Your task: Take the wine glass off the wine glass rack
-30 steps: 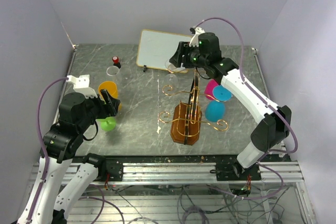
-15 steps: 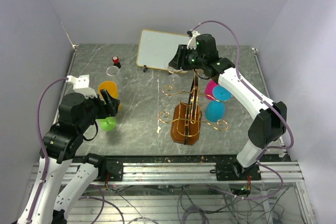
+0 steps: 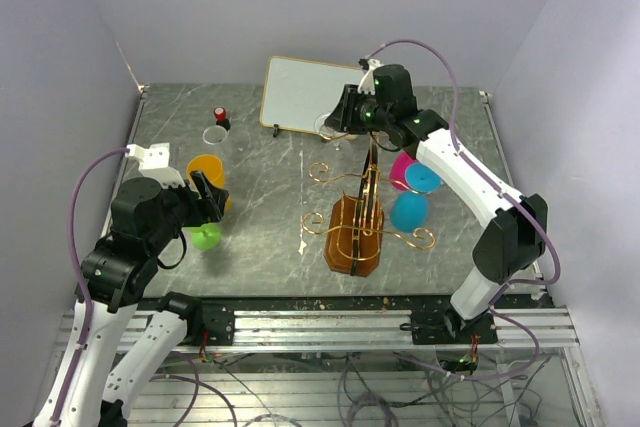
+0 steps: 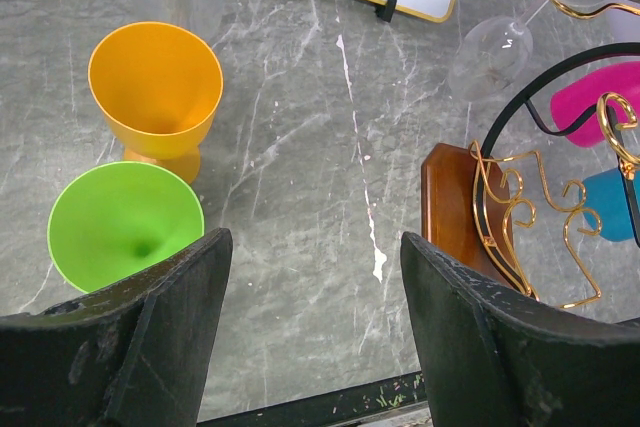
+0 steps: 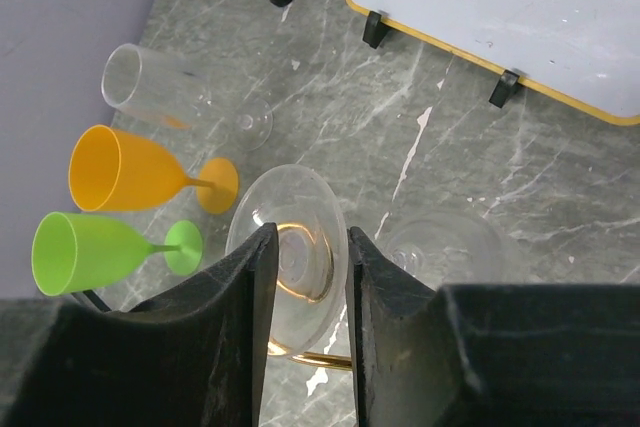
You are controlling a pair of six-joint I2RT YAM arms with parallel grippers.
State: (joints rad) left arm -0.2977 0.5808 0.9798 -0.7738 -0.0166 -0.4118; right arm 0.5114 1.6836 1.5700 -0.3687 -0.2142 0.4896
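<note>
The wine glass rack [image 3: 355, 232] is a brown violin-shaped stand with gold wire arms; it also shows at the right of the left wrist view [image 4: 455, 197]. A clear wine glass [image 3: 333, 140] hangs upside down on its far left scroll, bowl lowest [image 4: 490, 47]. My right gripper [image 3: 342, 119] is at that scroll. In the right wrist view its jaws [image 5: 312, 237] stand close together on the glass's round foot [image 5: 300, 202], with the gold scroll behind it. My left gripper [image 3: 210, 197] is open and empty [image 4: 315, 247], well left of the rack.
A white framed board [image 3: 305, 95] stands just behind the right gripper. A pink goblet [image 3: 405, 169] and a blue goblet [image 3: 410, 212] hang on the rack's right. An orange goblet [image 3: 205, 169], a green goblet [image 3: 205, 237], a clear tumbler [image 3: 215, 134] and a red-capped piece [image 3: 220, 115] stand at the left.
My right gripper has lowered slightly while closing, and the clear glass still hangs on the scroll. The left arm has not moved.
</note>
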